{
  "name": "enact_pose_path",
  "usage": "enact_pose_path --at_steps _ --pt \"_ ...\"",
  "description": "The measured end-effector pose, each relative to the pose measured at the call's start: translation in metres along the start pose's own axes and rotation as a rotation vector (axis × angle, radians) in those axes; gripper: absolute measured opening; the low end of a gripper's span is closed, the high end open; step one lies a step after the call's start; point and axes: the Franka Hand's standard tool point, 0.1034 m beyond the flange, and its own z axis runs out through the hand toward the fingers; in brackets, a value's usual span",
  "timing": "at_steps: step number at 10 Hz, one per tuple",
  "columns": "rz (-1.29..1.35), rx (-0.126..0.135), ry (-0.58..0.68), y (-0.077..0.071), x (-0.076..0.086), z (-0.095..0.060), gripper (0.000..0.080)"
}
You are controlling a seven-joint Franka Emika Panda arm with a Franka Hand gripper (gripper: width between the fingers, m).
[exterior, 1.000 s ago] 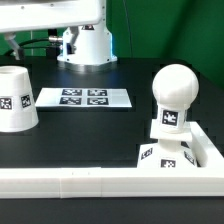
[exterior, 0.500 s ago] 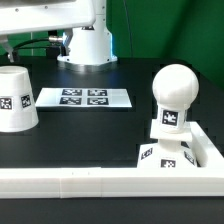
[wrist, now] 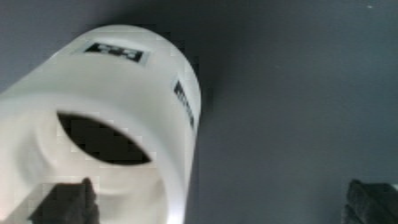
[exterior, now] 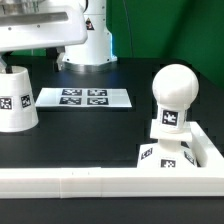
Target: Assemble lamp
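The white tapered shade (exterior: 15, 98) stands on the black table at the exterior view's left, with a tag on its side. In the wrist view the shade (wrist: 111, 130) fills one side, with the dark hole in its top visible. My gripper (wrist: 217, 205) is open and empty above it, one dark finger (wrist: 68, 205) over the shade and the other finger (wrist: 370, 200) over bare table. The round-headed bulb (exterior: 173, 95) stands upright on the flat square base (exterior: 165, 155) at the exterior view's right.
The marker board (exterior: 84, 97) lies flat between shade and bulb. A long white rail (exterior: 100, 182) runs along the front and turns up the right side beside the base. The arm's white pedestal (exterior: 88, 45) stands at the back. The arm's white hand (exterior: 40, 30) hangs over the shade.
The arm's white hand has come lower and further into the exterior view's upper left, above the shade. Shade, bulb and base have not moved.
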Motion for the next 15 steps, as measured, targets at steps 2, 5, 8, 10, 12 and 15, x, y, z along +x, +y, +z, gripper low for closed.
enact_pose_path --at_steps 2,5,8,10,12,15 --pt "0.001 0.002 -0.010 -0.002 -0.003 0.005 0.0533" --pt "-0.001 0.001 -0.010 0.000 -0.004 0.004 0.0307" --pt "-0.015 0.001 -0.008 0.004 -0.005 0.003 0.0045" --pt "-0.013 0.003 -0.008 0.005 -0.005 0.002 0.0045" --pt "-0.018 0.003 -0.008 0.002 -0.003 0.002 0.0045" --pt "0.071 0.050 -0.001 -0.038 0.021 -0.011 0.0045"
